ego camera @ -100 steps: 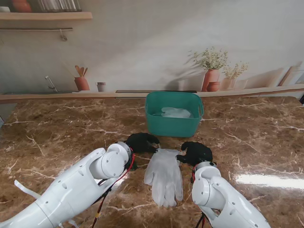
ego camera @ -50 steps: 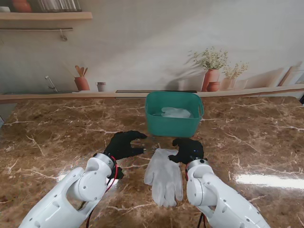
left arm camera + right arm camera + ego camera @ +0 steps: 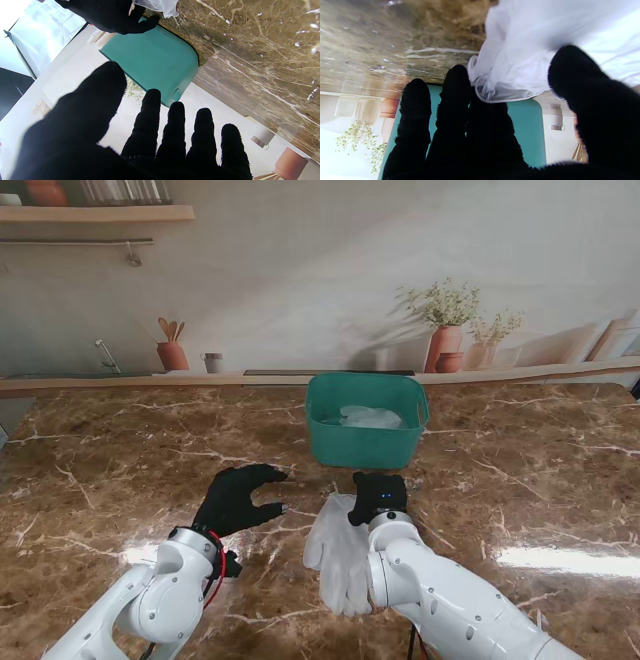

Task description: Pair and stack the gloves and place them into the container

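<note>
Now I'm at the pickup — my right hand [image 3: 377, 495] is over the cuff of the white gloves [image 3: 340, 560], fingers apart, not yet clamped; my left hand [image 3: 236, 498] hovers spread alongside. Next: pinch, lift toward the container [image 3: 365, 442] just beyond.

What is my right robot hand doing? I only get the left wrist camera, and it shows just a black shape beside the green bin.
Observer: The right robot hand is over the far end of the white gloves lying on the table.
Operator: Is it gripping them?
Observer: I cannot tell. In the right wrist view the cuff lies between the thumb and the fingers, and I see no clear pinch.
Operator: Is anything inside the bin?
Observer: Yes. From the stand view, the green bin holds a white heap that looks like more gloves.
</note>
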